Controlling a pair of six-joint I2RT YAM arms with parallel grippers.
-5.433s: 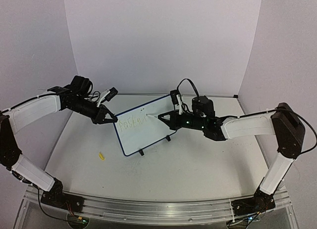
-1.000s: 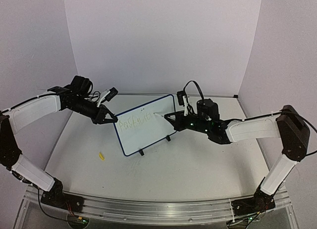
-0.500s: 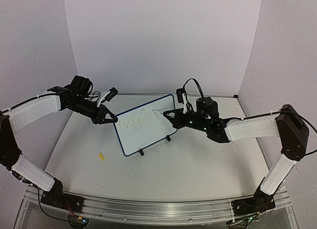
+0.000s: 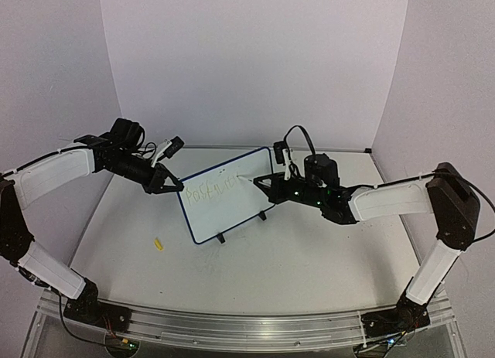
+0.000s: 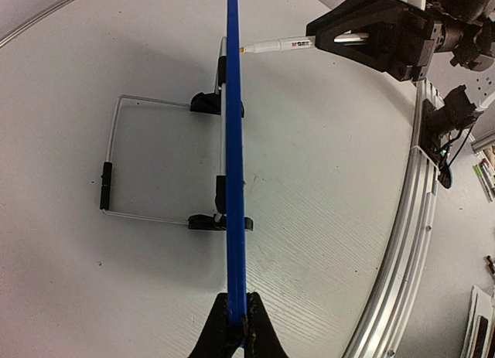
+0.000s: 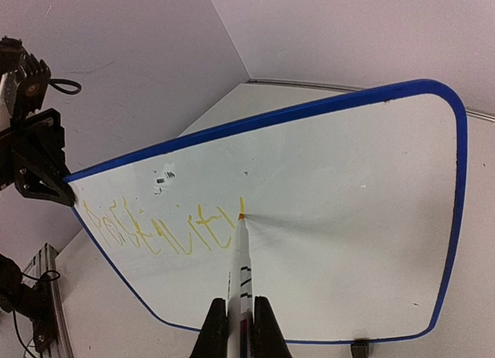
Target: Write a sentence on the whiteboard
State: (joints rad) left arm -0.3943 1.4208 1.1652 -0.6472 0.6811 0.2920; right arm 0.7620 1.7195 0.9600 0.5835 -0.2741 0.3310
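The whiteboard point(image 4: 228, 207) stands on its little feet in the middle of the table point(image 4: 309, 250). From above, the marker point(image 4: 247, 178) tip has slid a bit to the right, so the sentence point(image 4: 209, 192) has grown longer. A yellow cap point(image 4: 158, 243) lies nearby.

From the left wrist, the left gripper point(image 5: 238, 327) is pinched tight on the thin blue rim. A bent wire stand point(image 5: 116, 165) props the board.

From the right wrist, the right gripper point(image 6: 236, 327) squeezes the smooth white marker. Its tip touches the shiny board where the scratchy yellow letters end.
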